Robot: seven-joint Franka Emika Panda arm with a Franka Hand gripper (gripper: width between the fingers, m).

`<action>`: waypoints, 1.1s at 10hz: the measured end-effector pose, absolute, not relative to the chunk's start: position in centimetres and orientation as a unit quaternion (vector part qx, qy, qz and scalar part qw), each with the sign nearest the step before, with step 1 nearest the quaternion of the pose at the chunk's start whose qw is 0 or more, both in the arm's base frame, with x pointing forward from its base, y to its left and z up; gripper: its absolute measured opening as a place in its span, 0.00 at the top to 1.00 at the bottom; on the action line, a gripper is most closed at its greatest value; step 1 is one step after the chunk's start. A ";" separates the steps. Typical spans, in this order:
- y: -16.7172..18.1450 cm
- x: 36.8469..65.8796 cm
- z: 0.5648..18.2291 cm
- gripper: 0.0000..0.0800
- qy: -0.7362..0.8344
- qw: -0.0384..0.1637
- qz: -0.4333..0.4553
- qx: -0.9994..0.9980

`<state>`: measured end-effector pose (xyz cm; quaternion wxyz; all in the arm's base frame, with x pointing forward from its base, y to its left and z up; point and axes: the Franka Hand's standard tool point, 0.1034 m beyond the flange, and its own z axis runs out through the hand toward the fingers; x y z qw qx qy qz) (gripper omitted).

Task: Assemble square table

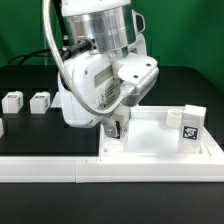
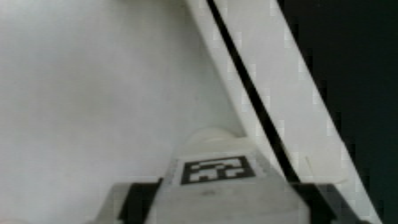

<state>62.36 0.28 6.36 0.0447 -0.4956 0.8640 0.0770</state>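
Two-finger gripper (image 1: 115,128) straddles a small white tagged block leg (image 2: 217,166) on the large white plastic square slab (image 1: 160,140), toward the exterior view's left; clamped or released, I cannot tell. Keep the leg upright as it seats.

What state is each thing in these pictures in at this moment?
Gripper: low over the tabletop, grip unclear.
Leg: between the fingers, tag showing.
Tabletop: lying flat.
Corner leg: standing upright at the tabletop's corner.
Spare legs: loose, apart, at the exterior view's left.
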 end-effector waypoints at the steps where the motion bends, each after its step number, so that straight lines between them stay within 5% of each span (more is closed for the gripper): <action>1: 0.3 62.3 6.3 0.56 0.863 0.044 0.077 -0.498; 2: 0.3 62.3 6.2 0.33 0.862 0.044 0.077 -0.498; 3: 0.4 62.3 6.2 0.33 0.862 0.044 0.077 -0.499; 4: 0.6 62.2 6.3 0.22 0.859 0.044 0.078 -0.504; 7: 1.6 62.1 8.7 0.19 0.833 0.061 0.077 -0.545; 11: 1.5 61.8 7.8 0.19 0.833 0.055 0.078 -0.545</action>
